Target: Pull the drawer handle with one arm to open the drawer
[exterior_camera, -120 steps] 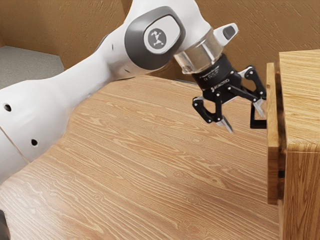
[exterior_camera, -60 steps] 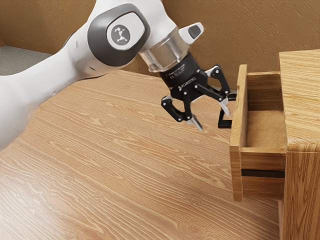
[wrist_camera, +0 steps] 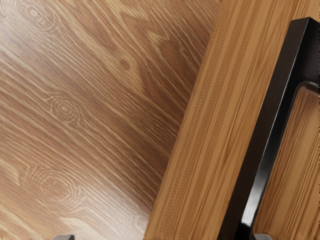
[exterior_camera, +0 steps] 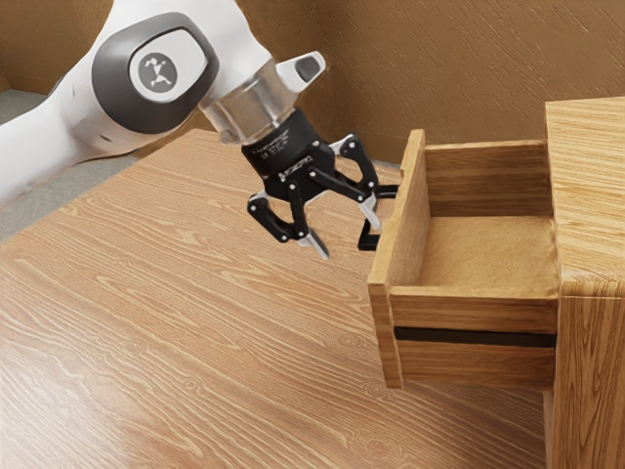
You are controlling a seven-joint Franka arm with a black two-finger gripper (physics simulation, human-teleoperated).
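With fingers (exterior_camera: 312, 240) spread wide, the gripper (exterior_camera: 344, 237) at frame centre hooks one finger behind the black handle (exterior_camera: 370, 242) instead of clamping it, adequate for straight pulling; the drawer (exterior_camera: 398, 256) at centre right projects well open over the counter (exterior_camera: 195, 322).

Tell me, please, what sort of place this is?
Likely a simulated test bench in a plain room: a broad wooden table, a wooden cabinet with its drawer pulled open, and brown panelled walls behind.
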